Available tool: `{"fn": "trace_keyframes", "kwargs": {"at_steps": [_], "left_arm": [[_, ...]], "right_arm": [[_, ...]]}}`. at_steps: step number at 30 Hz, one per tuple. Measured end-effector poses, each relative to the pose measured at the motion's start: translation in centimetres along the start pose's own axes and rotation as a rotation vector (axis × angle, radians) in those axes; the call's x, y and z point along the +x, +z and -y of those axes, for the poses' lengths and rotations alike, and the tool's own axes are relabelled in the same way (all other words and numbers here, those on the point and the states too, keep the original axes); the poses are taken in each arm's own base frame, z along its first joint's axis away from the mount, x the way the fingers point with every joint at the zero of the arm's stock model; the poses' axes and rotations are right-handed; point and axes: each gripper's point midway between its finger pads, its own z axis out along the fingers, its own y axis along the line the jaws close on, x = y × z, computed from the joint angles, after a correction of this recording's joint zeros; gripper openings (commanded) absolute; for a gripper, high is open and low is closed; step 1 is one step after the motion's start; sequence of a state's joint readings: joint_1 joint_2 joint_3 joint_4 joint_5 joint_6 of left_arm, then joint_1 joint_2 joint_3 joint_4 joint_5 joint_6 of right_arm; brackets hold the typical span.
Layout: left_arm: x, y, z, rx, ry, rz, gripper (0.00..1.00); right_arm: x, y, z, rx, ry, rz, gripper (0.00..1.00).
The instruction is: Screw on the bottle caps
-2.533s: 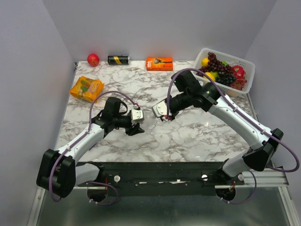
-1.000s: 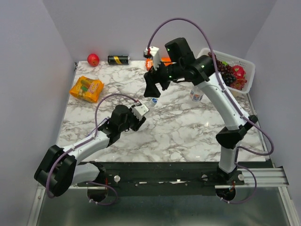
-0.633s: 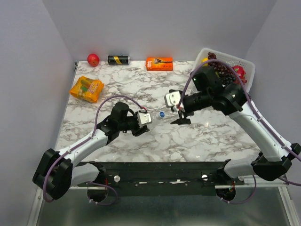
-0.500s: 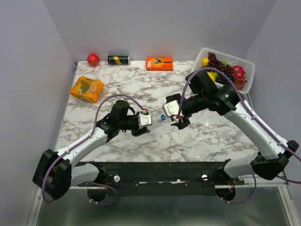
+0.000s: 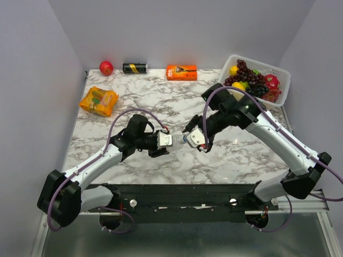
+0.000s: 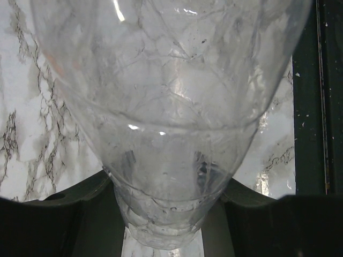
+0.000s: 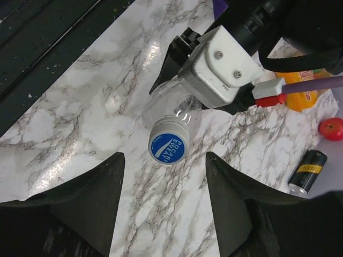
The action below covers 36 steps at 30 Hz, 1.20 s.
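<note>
Along the tabletop's [image 5: 161,107] back edge lie, from the left, one apple [image 5: 106,67], one can [image 5: 135,68] on its side and one orange box [image 5: 181,72]. One snack pack [image 5: 98,101] lies nearer on the left, and one basket [image 5: 284,75] of fruit sits at the far right. All are well apart from the arms, and nothing but the held bottle stands between the two grippers.

Mid-table, the left gripper [image 5: 166,142] is clenched on one clear bottle [image 7: 163,107], its neck pointing right. The left wrist view shows only the bottle's body wedged between dark fingers. The right wrist view shows one blue cap [image 7: 168,147] sitting on the neck. The right gripper [image 7: 163,160] is released, its jaws standing either side of the cap and not touching it.
</note>
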State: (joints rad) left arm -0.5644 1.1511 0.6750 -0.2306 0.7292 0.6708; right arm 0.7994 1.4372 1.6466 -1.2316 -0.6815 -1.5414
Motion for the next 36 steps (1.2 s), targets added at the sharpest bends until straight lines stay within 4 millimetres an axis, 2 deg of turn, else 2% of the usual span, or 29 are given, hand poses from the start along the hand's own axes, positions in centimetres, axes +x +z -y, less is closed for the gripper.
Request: {"fn": "trace_keyframes", "kwargs": {"at_steps": [8,21,29,32,36], "left_arm": [[0.0,0.0,0.0,0.001,0.000,0.000,0.00],[0.0,0.0,0.0,0.000,-0.003,0.001,0.00],[0.3,0.0,-0.4,-0.040,-0.064,-0.006,0.00],[1.2,-0.1,-1.3,-0.136,-0.130,-0.019,0.00],[2.4,-1.1,-3.0,-0.334,-0.191,-0.039,0.00]], "right_arm": [[0.4,0.9,-0.8,-0.055,-0.008,0.013,0.61],[0.2,1.6,0.1,-0.044,0.031,0.041,0.36],[1.0,1.8,1.1,0.000,0.298,0.004,0.27],[2.5,2.2,1.9,0.050,0.468,-0.035,0.24],[4.5,2.9,3.9,0.123,0.785,-0.033,0.22]]}}
